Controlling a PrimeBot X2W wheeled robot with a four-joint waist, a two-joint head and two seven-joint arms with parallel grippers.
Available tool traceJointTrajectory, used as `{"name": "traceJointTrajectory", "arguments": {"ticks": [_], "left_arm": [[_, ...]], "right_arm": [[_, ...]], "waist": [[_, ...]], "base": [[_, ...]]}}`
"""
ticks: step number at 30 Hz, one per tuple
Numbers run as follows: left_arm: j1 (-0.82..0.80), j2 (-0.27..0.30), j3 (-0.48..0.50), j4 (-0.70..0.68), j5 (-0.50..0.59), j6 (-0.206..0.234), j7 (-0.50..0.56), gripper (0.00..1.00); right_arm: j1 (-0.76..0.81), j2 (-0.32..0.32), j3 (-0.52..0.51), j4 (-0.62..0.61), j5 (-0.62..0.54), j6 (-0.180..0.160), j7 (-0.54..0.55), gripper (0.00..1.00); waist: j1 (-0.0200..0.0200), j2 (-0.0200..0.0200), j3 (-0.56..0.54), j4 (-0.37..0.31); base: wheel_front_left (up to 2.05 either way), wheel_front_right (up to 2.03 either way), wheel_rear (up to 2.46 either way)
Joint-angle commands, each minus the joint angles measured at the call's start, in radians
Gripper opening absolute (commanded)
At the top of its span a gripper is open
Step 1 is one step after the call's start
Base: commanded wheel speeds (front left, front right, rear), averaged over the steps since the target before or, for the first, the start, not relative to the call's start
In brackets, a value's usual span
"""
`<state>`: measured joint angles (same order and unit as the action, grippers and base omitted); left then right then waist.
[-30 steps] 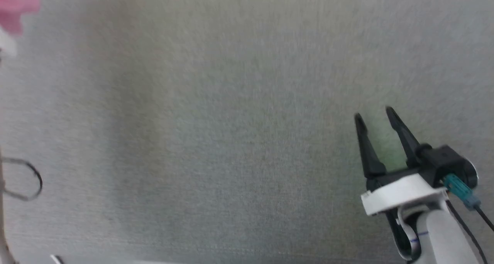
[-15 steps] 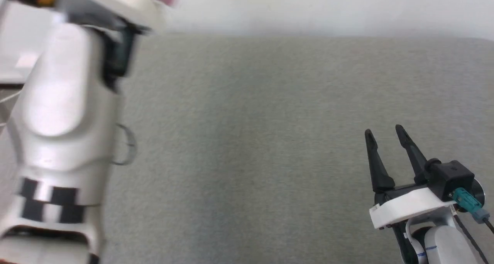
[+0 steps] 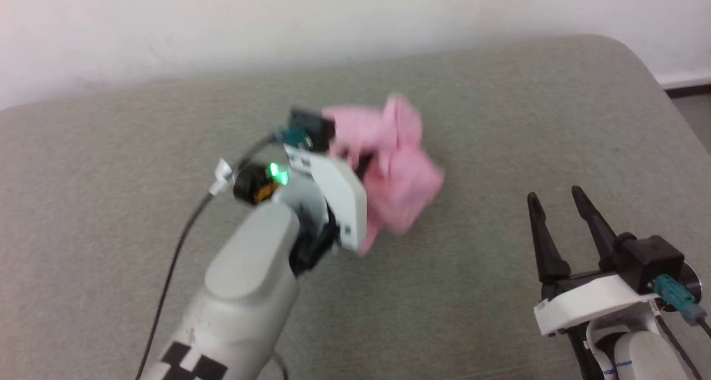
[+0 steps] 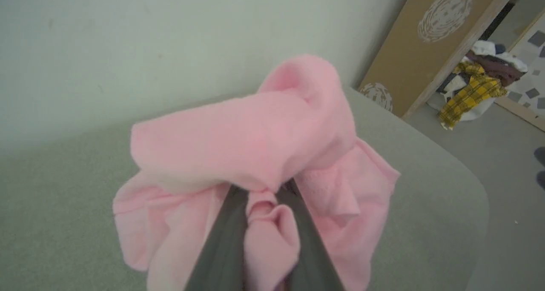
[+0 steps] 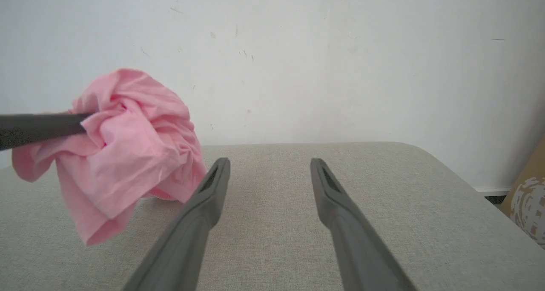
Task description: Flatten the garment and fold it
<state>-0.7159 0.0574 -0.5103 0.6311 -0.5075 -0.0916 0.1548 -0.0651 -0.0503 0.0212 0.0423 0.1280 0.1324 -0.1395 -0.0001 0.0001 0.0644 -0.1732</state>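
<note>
The left tool point(image 4: 264, 195) was clamped on the pink garment point(image 3: 401, 171), a fold of cloth pinched between its two fingers. The garment hung from it in a crumpled bunch above the middle of the grey cloth-covered worktop point(image 3: 511, 102). The right tool point(image 3: 554, 194) stood wide open and empty over the worktop's near right part, well apart from the garment.

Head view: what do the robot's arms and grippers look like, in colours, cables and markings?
Left arm: pale grey forearm with black square markings, white wrist housing, green light, black cable with a white tag. Right gripper: two long, dark, tapered fingers on a white bracket, black block with a teal connector, blue line on the forearm.
</note>
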Motion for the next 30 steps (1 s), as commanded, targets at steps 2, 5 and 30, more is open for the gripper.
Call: {"name": "traceJointTrajectory", "arguments": {"ticks": [2,5,30], "left_arm": [[0.024,-0.002,-0.02,0.046,0.001,0.008,0.033,0.0],[0.051,-0.004,-0.056,0.133,-0.008,0.008,0.103,0.0],[0.182,0.111,0.119,-0.159,0.012,0.138,-0.413,1.0]], "right_arm": [[0.009,0.0,0.007,-0.005,-0.005,-0.002,0.006,1.0],[0.004,0.0,0.018,-0.005,-0.005,-0.002,0.011,1.0],[0.027,0.0,0.022,-0.044,-0.026,-0.002,0.042,1.0]], "waist": [[0.0001,-0.0001,0.016,-0.037],[0.0001,-0.0001,0.023,-0.052],[0.0001,-0.0001,-0.02,0.134]], "base": [[0.0,0.0,0.0],[0.0,0.0,0.0],[0.0,0.0,0.0]]}}
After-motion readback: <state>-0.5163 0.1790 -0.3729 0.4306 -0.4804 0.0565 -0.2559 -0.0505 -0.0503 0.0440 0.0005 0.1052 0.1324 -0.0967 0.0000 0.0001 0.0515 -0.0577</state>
